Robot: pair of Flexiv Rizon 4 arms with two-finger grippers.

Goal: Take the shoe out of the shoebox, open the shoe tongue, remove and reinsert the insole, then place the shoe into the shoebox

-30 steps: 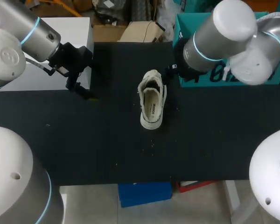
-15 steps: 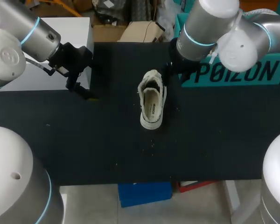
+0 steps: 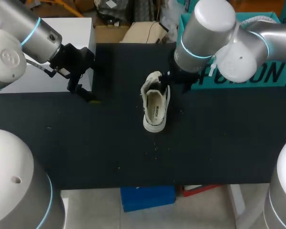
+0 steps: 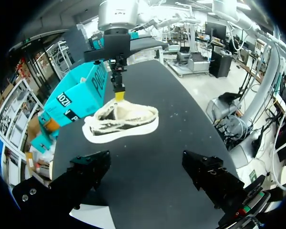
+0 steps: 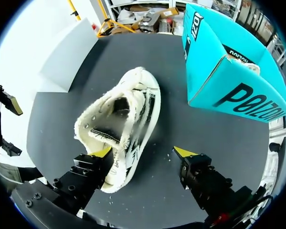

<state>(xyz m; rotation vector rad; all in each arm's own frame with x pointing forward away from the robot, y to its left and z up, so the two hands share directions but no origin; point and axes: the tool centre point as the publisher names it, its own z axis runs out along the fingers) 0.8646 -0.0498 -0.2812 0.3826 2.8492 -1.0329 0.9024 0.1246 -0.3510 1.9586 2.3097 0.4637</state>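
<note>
Left tool (image 4: 148, 166): unmoved, fingers spread wide and empty. The shoe (image 4: 121, 121) lies ahead of it on the worktop (image 3: 219, 143), well apart.

Right tool (image 5: 143, 152): has come down beside the shoe. Fingers are wide, one tip just beside the shoe's side, nothing gripped. The tongue step is probably starting.

In the head view the right arm hides its fingertips and part of the shoebox. Insole seating cannot be confirmed.

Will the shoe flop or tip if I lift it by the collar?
The shoe would probably sag: its upper looks soft and the laces loose. It is likely light. Its broad, flat sole makes rolling unlikely.
</note>
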